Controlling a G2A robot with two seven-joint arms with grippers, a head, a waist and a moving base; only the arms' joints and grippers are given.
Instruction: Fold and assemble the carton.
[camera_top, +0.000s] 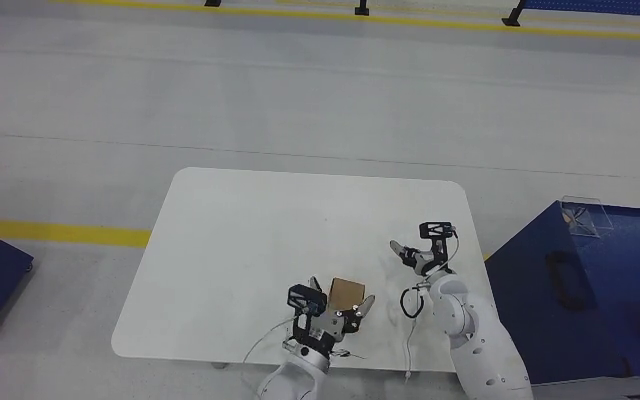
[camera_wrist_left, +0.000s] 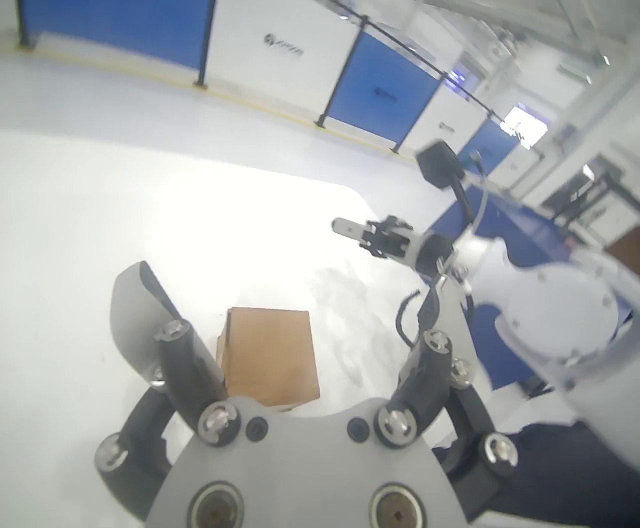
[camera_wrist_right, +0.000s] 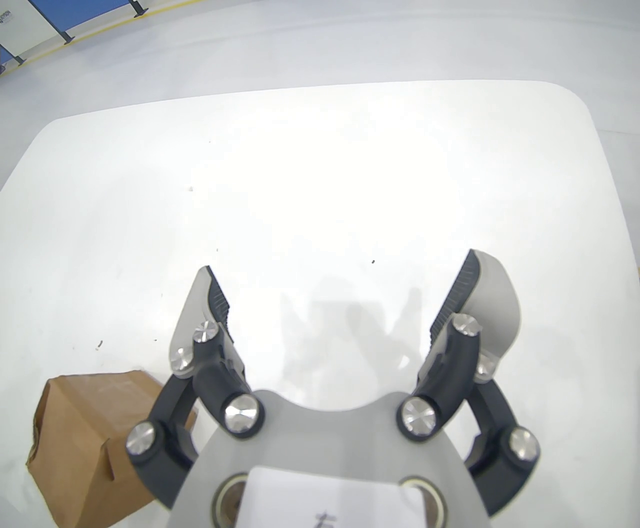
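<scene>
Closest in, at the near edge of the surface (camera_top: 250, 250), the left hand (camera_wrist_left: 287, 285) is held up with its two fingers spread wide. The carton (camera_wrist_left: 270, 355) stands below them, on the surface. It is plain brown card, already folded up into a box shape with a flat top face. A clear gap shows between the carton and one finger. The other finger (camera_wrist_left: 150, 320) shows just beside the carton's side, and I cannot tell whether they touch. The left hand is not closed on it.

The carton rests on the surface just back from the near edge, a little toward the right half of that edge. In the right wrist view one upright side shows a seam or flap edge.

The right hand (camera_wrist_right: 340, 265) is apart from the carton, farther in from the near edge and toward the right edge. It hangs above bare surface with its fingers wide apart and nothing between them; their ribbed black pads (camera_wrist_right: 452, 295) face each other.

On the floor past the right edge stands a blue cabinet (camera_top: 570, 290). A yellow line (camera_top: 70, 233) runs along the floor beyond the left edge.
</scene>
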